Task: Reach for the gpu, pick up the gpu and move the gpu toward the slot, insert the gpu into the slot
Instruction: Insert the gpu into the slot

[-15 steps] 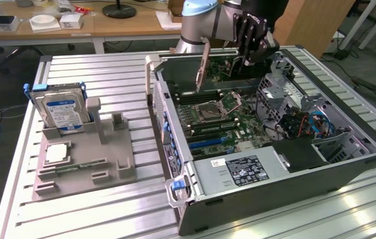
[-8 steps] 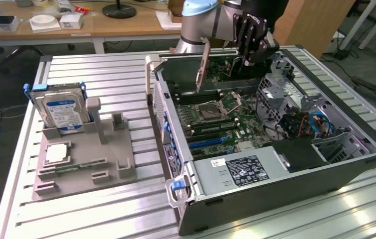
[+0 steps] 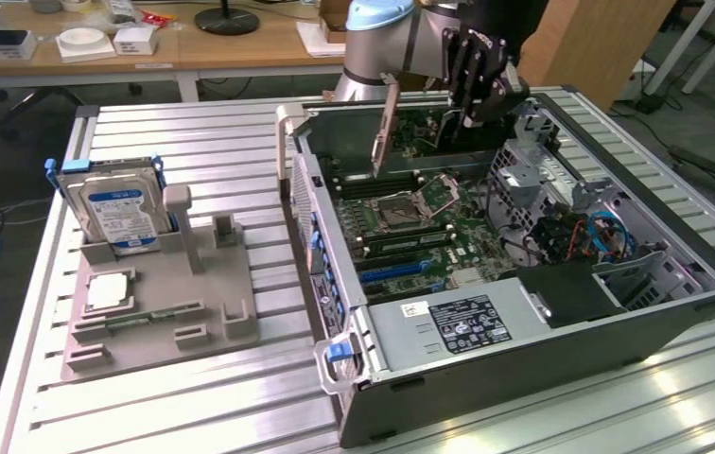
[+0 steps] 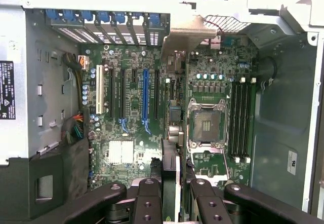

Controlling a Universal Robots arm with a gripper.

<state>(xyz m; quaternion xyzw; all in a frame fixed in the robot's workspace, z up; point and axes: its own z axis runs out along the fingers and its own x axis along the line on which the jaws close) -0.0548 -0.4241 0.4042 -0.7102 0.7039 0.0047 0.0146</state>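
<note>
In the exterior view, the black jointed gripper point(image 3: 469, 118) hangs over the open dark metal computer case point(image 3: 522, 378), its fingers closed narrow on the gpu point(image 3: 390, 132). This single thin flat card stands on edge above the green motherboard point(image 3: 427, 222), its slim metal bracket at the end away from the fingers. On the ribbed aluminium table point(image 3: 206, 407) sits one grey moulded holder point(image 3: 213, 284). It carries one silver hard drive point(image 3: 112, 213) with a blue label, standing upright, and one small green memory stick point(image 3: 149, 317) lying flat. In the wrist view, the gripper point(image 4: 171, 183) clamps the gpu point(image 4: 171, 158), seen edge-on as a dark strip between two bolted black fingers point(image 4: 148, 203). Below lie one long blue slot point(image 4: 146, 100), one white slot point(image 4: 99, 89) and one square metal-framed processor socket point(image 4: 207, 125). The card hangs above the board, near the blue slot.
</note>
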